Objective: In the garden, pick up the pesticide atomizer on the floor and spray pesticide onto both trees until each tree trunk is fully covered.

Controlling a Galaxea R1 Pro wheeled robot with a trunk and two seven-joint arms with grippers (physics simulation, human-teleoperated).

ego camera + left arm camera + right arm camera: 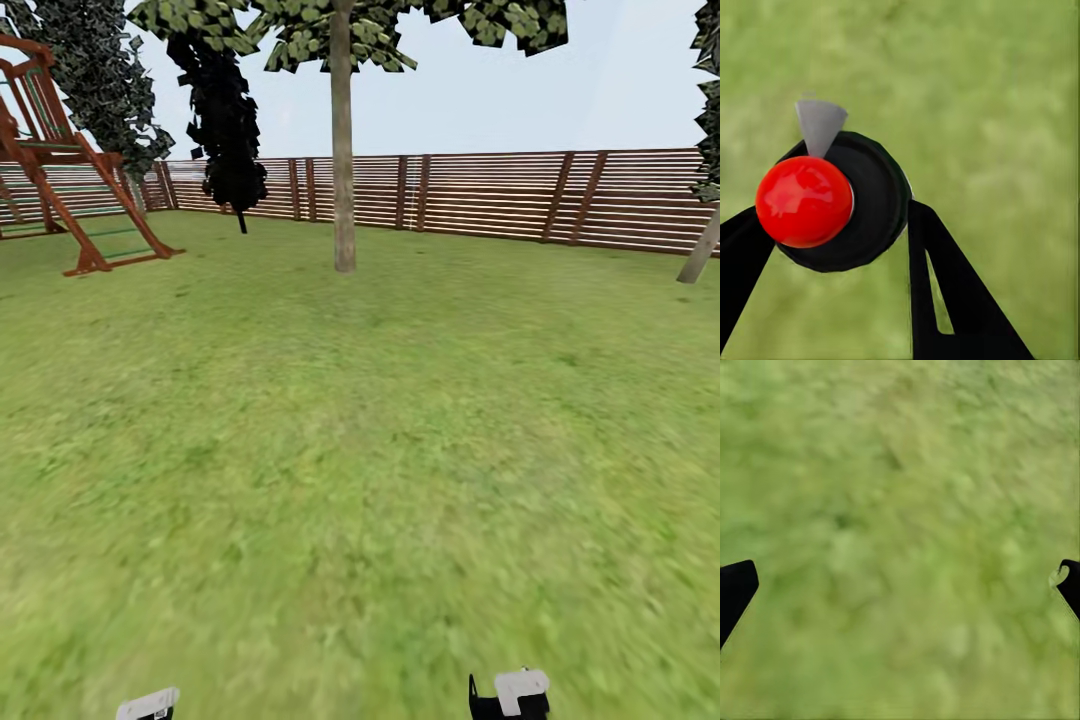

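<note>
Head view is looking out over the lawn [360, 450] of the garden, with blurry green grass running up to a brown slat fence [560, 195]. One tree [343, 140] with a thick grey-brown trunk [344, 200] is standing well ahead of both grippers, roughly centred between them, and its blocky green leaves are spreading along the top edge. A second leaning trunk [700, 250] is showing far ahead on the right gripper's side, by the fence. A thin black tree [228, 130] is standing farther back towards the left gripper's side, and a red-brown wooden play frame [70, 180] is sitting nearer than it on that side.

Left wrist view is showing the left gripper [832, 225] holding the sprayer [844, 202]: its black fingers [945, 285] are pressing against both sides of the round black body, so the gripper is closed around it. A shiny red ball [804, 201] is sitting on the black body and a small grey wedge [820, 124] is sticking out past it. Grass is lying well beyond.

Right wrist view is showing the right gripper [900, 592] spread wide, with only the black tips [735, 592] peeking in at the two edges and nothing between them. Blurry grass [900, 510] is lying beneath it.
</note>
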